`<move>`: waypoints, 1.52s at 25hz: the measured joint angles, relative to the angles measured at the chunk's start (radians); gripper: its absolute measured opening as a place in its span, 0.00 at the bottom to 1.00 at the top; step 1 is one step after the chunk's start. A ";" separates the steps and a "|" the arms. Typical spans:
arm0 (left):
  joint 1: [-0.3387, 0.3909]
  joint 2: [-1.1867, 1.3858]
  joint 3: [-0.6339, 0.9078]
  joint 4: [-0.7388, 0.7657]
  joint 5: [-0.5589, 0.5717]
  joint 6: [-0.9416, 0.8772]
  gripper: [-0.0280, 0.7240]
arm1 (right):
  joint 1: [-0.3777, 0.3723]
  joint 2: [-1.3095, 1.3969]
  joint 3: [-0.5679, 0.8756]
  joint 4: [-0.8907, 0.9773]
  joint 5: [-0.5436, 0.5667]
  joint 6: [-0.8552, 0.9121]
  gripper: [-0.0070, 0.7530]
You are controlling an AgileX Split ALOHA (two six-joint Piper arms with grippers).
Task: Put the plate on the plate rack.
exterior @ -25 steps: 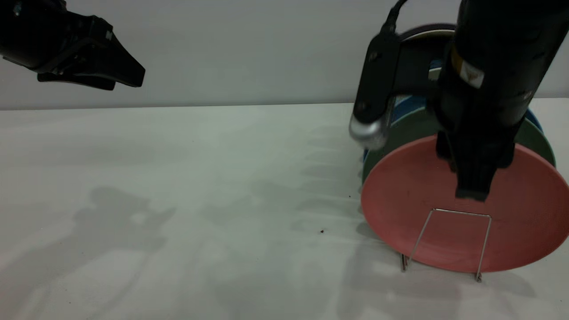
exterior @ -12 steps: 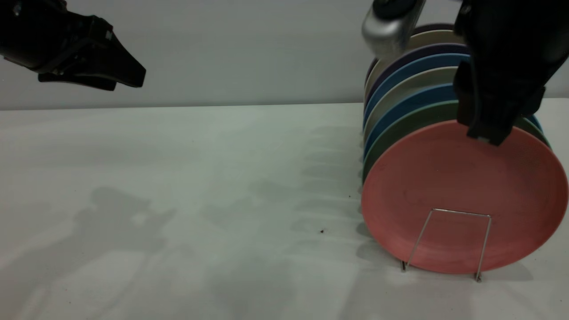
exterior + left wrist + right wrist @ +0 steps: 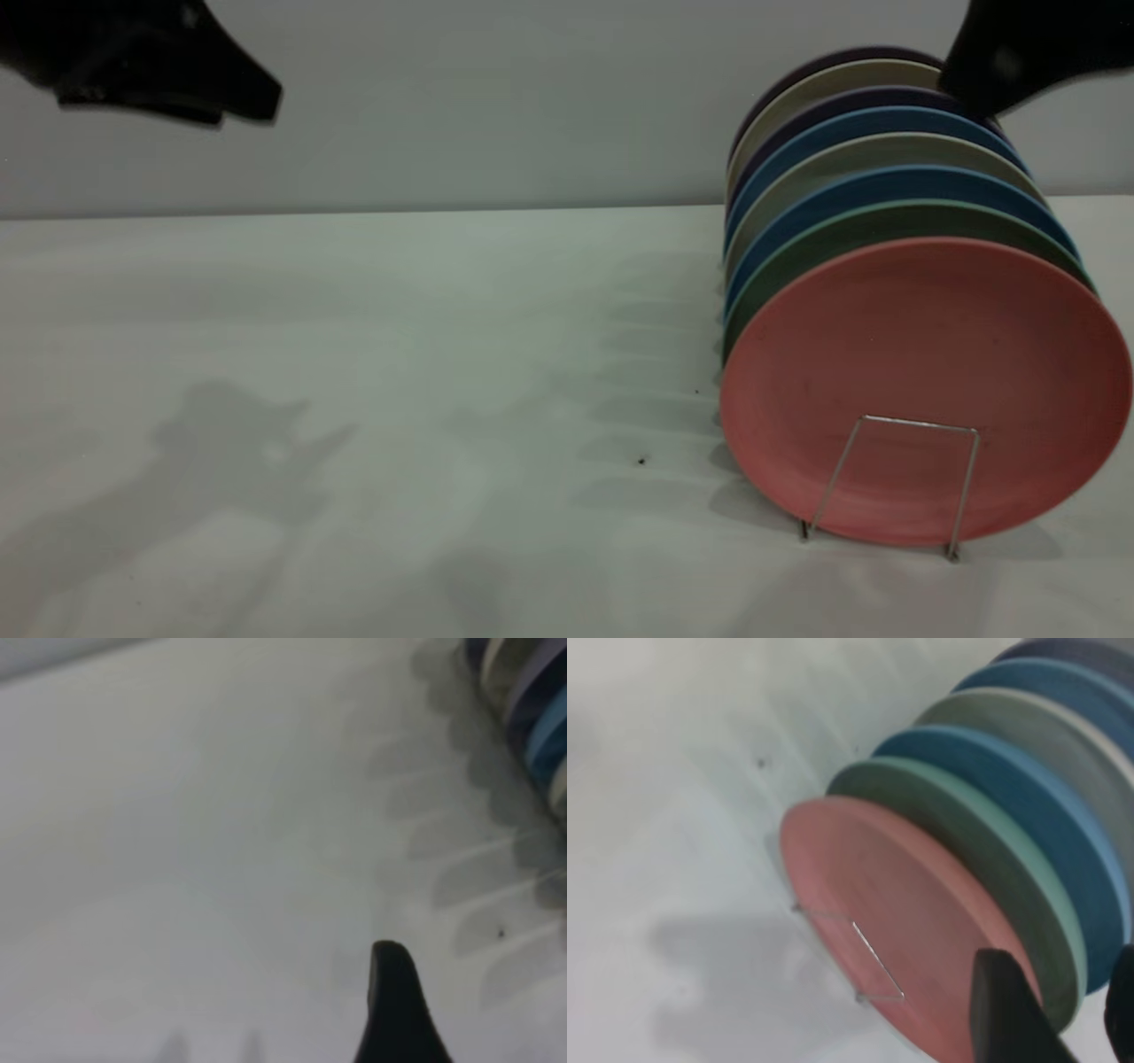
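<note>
We judge task done: pink plate [image 3: 926, 390] stands in wire plate rack [image 3: 895, 478], front slot, bench's right end. Right gripper [image 3: 1050, 1010] released, empty, above stack. Left gripper [image 3: 146, 62] moving up; grip unclear.

Pink plate [image 3: 921, 381] upright in wire rack [image 3: 895, 478], front of plate row

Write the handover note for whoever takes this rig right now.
Right hand: open, empty, raised above the back of the row of plates.
Left hand: moving up high at the far left, holding nothing visible.
The pink plate stands upright at the front of the plate rack, behind the front wire loop, next to the green plate.
Done: plate racked and released.
Left: nothing apparent; park the arms.
</note>
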 joint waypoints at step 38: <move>0.000 -1.000 0.179 0.637 0.516 -0.743 0.70 | 0.000 -0.863 0.138 0.361 0.424 -0.129 0.33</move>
